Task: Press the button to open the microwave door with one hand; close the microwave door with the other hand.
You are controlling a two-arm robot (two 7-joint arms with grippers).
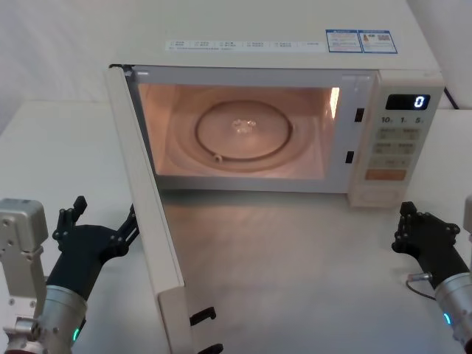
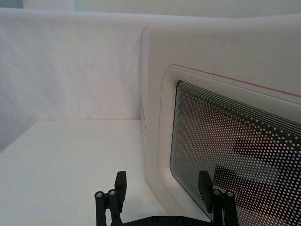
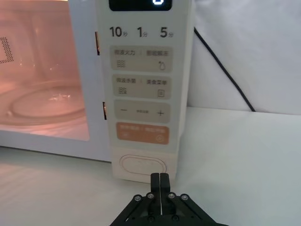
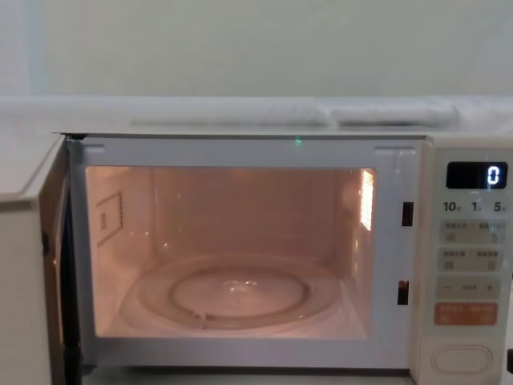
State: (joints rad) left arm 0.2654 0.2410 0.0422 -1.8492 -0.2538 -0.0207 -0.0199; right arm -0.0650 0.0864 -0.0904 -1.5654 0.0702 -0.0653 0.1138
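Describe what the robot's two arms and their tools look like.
Both tools are black plastic with blocky, notched fingers. The left tool sits on a silver-grey wrist with a small green light; a pale grey boxy link stands beside it. The right tool has the same silver wrist, a blue-green light and a thin looped cable.

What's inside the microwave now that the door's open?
Inside the microwave, just a round glass turntable, lit orange, with nothing on it. What lies beneath the turntable shows through as a dark ring.
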